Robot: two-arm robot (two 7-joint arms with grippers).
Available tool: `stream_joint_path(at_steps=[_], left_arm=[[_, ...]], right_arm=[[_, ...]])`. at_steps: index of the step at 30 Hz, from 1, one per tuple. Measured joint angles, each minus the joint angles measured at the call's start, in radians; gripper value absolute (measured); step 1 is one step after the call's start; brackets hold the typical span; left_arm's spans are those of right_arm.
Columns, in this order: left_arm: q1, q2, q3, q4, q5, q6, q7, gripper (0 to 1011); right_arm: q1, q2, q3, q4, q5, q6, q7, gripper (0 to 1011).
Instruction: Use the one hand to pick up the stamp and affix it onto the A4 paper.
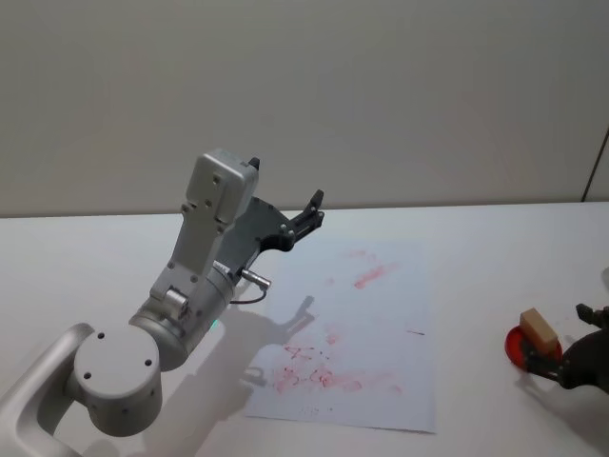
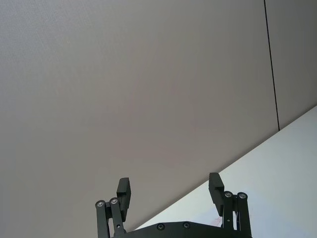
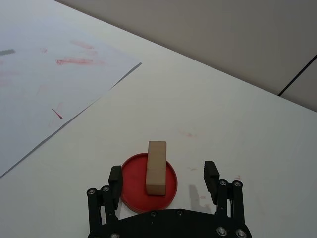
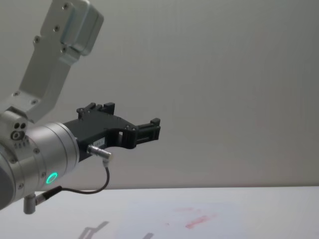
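The right gripper [image 3: 163, 169], a black plastic pincer with blocky, ridged fingers, sits low over the near right part of the pale white table [image 1: 495, 257]. Its jaws are spread wide and nothing is gripped. Between them rests the stamp [image 3: 156, 166], a small light-tan wooden-looking block. It sits on a flat round red ink pad [image 3: 131, 184]. The fingers [image 3: 211, 172] flank the pad on either side with clear space to the block, so neither touches the wood. One finger overlaps the pad's rim in the right wrist view, and contact there cannot be told.

The A4 paper [image 1: 381, 314], a thin white rectangular sheet smeared with red stamp marks, lies flat in the middle of the table. It is to the left of the pad and apart from it, with bare tabletop between. The heaviest red smudges sit toward the sheet's near edge, with a lone streak farther back.

The left gripper [image 2: 169, 184], a black pincer on a silver cylindrical wrist with a green ring light, is held high on the left above the table. It points toward the plain grey wall [image 2: 148, 74]. Its jaws also stand well apart (nothing between them but air).
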Motion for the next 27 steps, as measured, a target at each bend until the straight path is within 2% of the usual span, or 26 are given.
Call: stream_joint_path(at_steps=[10,22,27], left_arm=[[0.000,0.000,0.000,0.000,0.000,0.000,0.000,1001],[0.000,0.000,0.000,0.000,0.000,0.000,0.000,1001],[0.000,0.000,0.000,0.000,0.000,0.000,0.000,1001]], right_arm=[[0.040,-0.030,-0.024,0.040,-0.055,0.018,0.033,1001],[0.067,-0.052,-0.038,0.069,-0.089,0.020,0.041,1001],[0.071,-0.055,-0.039,0.073,-0.095,0.021,0.042,927]])
